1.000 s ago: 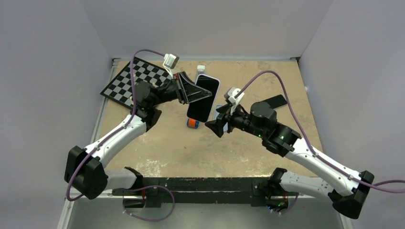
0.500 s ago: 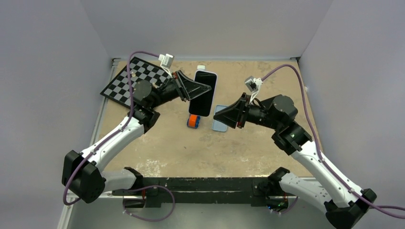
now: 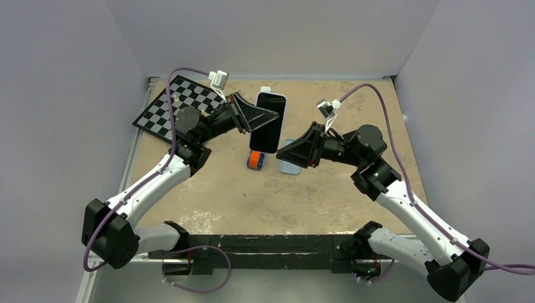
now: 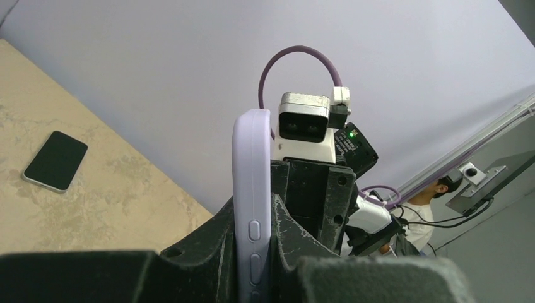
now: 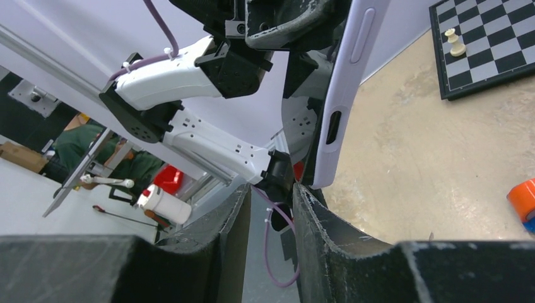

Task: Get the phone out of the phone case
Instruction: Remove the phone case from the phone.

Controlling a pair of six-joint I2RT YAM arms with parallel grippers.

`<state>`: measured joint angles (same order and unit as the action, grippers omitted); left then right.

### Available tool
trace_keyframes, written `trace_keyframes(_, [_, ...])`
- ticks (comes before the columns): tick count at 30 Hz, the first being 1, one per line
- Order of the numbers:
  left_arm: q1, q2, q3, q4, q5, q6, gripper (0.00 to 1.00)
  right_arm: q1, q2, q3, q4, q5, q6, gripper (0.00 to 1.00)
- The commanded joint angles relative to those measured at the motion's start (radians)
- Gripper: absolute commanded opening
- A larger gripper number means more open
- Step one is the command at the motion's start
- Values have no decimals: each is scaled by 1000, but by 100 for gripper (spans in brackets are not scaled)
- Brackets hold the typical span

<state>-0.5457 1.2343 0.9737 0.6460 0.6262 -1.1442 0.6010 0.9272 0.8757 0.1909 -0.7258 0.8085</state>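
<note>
The left pincer (image 3: 272, 116) clamps the black-screened phone in its lavender silicone case (image 3: 269, 135), raised above the sandy bench (image 3: 252, 196). The right pincer (image 5: 271, 196), narrowly parted and empty, sits just beside the phone's lower end.

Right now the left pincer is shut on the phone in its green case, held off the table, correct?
The case is lilac, not green; the left wrist view shows it. The left pincer is shut on the phone in it, held off the table.

Right pincer (image 3: 281, 153) narrowed, rising toward the phone (image 3: 267, 123).
</note>
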Motion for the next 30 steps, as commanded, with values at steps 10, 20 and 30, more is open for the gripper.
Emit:
trace_keyframes(10, [-2,-12,12,160,13,-80,0,-7,36,-7,83,34,28,38])
trace_keyframes(20, [-2,4,4,235,29,-138,0,-8,92,38,29,134,0,44])
trace_keyframes(30, [-20,27,-12,340,22,-219,0,-7,177,84,10,185,-14,46])
